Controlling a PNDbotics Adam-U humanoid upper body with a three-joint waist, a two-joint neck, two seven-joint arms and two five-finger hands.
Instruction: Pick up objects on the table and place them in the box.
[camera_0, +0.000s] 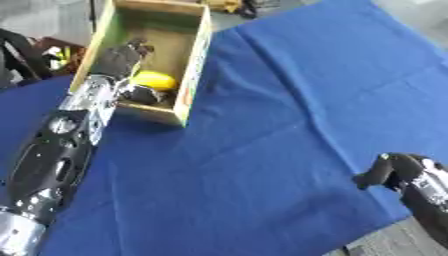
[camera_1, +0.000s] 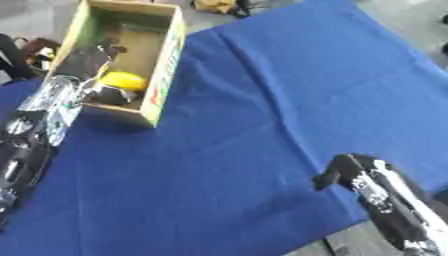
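A yellow object (camera_0: 155, 79) lies inside the cardboard box (camera_0: 194, 65) at the far left of the blue-clothed table (camera_0: 289, 100). The left hand (camera_0: 122, 57) reaches into the box beside it; its fingers are open and do not grip it. The right hand (camera_1: 346, 170) hangs curled, holding nothing, at the near right edge.

A cardboard box (camera_1: 162, 65) sits at the upper left of the blue cloth (camera_1: 262, 100) covering the surface. The left hand (camera_1: 87, 62) reaches into the box, beside a yellow object (camera_1: 122, 80). The right hand (camera_1: 346, 172) hangs curled above the cloth's lower right.
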